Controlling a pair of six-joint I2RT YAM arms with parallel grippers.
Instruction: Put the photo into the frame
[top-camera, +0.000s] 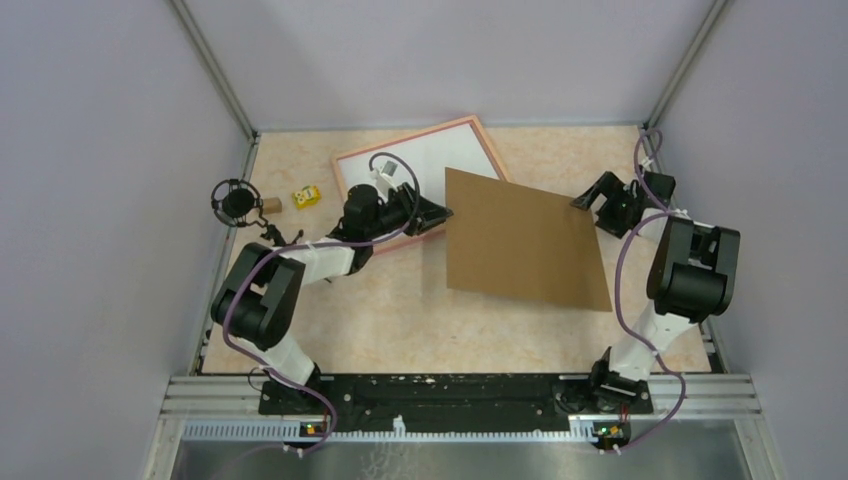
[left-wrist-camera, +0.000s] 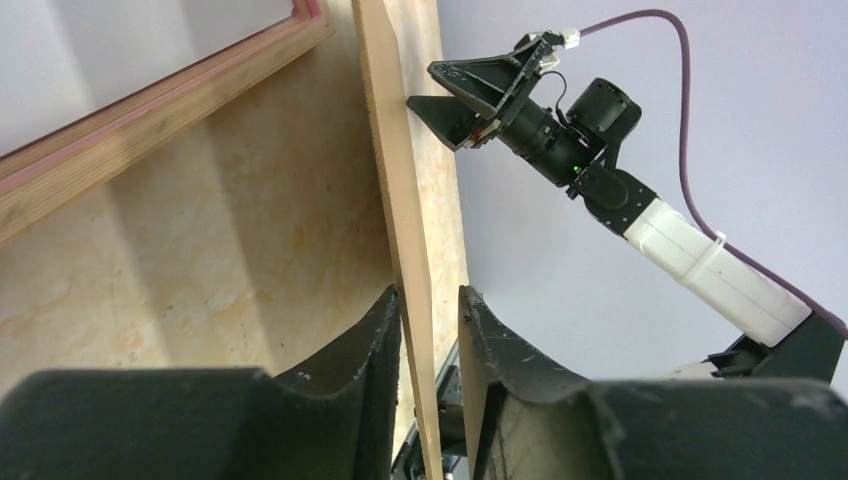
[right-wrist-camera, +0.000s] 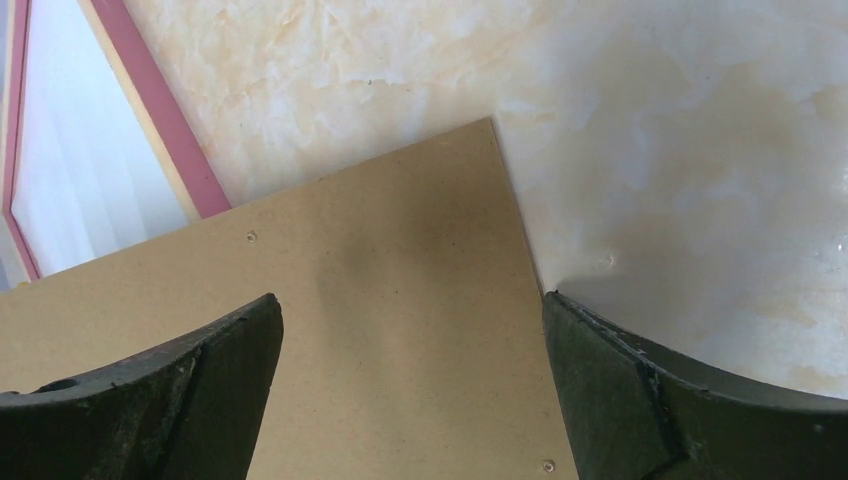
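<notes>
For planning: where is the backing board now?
Top view: the backing board is right of centre, its left edge between the left gripper's fingers, beside the pink frame.

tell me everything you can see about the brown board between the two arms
The brown board is a thin, flat, rectangular sheet, plain matte tan like cardboard or fibreboard, with a few tiny dots on its face. It sits skewed, and its far-left part covers a corner of the pink frame. Its left edge stands between the fingers of the left gripper, with a slim gap on one side. The open right gripper straddles its far-right corner; contact there is unclear.
</notes>
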